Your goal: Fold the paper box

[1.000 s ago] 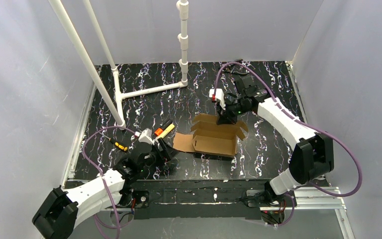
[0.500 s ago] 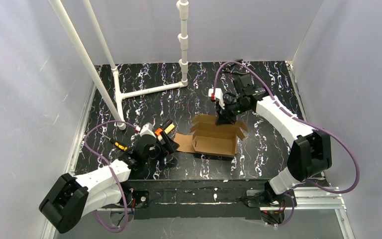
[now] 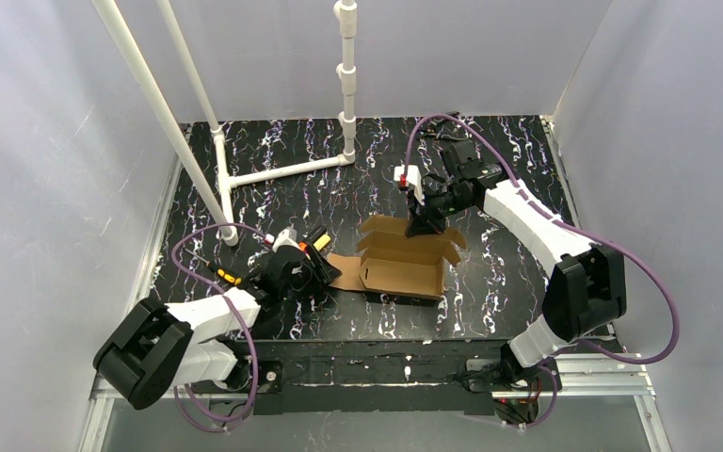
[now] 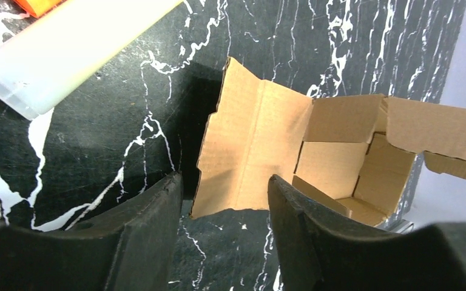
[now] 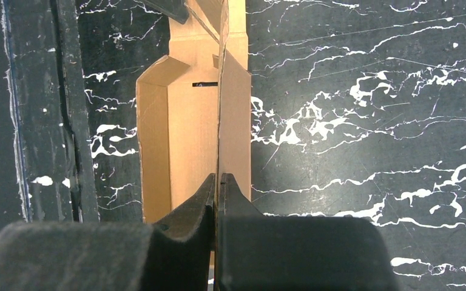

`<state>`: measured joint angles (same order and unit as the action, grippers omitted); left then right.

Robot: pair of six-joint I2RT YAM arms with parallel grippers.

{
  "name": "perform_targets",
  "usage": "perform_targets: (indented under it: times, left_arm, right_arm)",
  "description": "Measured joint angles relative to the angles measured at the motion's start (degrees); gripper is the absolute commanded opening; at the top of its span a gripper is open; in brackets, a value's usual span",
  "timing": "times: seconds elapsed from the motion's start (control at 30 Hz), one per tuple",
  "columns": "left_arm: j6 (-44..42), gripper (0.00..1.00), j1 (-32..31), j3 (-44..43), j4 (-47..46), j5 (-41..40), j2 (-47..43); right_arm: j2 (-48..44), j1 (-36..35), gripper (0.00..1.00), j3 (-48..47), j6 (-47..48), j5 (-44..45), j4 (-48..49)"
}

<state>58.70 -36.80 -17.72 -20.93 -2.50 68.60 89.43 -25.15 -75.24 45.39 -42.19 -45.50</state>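
The paper box (image 3: 405,266) is brown cardboard, standing half-formed mid-table with its top open and one flap (image 3: 345,273) lying flat to the left. My left gripper (image 3: 323,269) is low at that flap's outer edge. In the left wrist view its jaws (image 4: 224,185) are open, and the flap (image 4: 249,145) lies just ahead between the fingertips, touching neither. My right gripper (image 3: 424,224) reaches down from behind onto the box's back wall. In the right wrist view it (image 5: 218,179) is shut on the thin upright edge of that wall (image 5: 233,109).
An orange-tipped black marker (image 3: 303,249) and a pale yellow stick (image 3: 321,241) lie just left of the flap, the stick (image 4: 73,48) close to my left gripper. A yellow-and-black tool (image 3: 227,276) lies farther left. A white pipe frame (image 3: 282,171) stands at the back left.
My left arm has slid right toward the box flap, and its jaws have narrowed. The right gripper, still clamped, has pulled the box slightly left.
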Motion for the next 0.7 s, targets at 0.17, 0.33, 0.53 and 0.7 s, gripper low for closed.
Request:
perform_targets:
  times: [0.17, 0.33, 0.53, 0.7]
  left_arm:
    - [-0.1, 0.35, 0.4, 0.0, -1.0, 0.2, 1.5]
    - [-1.0, 0.04, 0.7, -0.1, -2.5, 1.4, 3.4]
    - [-4.2, 0.0, 0.7, -1.1, -4.2, 4.2, 3.9]
    - [-7.8, 0.0, 0.7, -1.0, -4.3, 6.0, 1.6]
  right_arm:
    - [0.0, 0.0, 0.07, -0.1, 0.0, -0.8, -0.1]
    - [0.0, 0.0, 0.07, -0.1, -0.1, -1.5, -0.5]
    - [0.0, 0.0, 0.09, -0.1, -1.8, -0.5, 0.5]
    - [0.2, 0.0, 0.15, -0.1, -6.3, 4.9, 4.3]
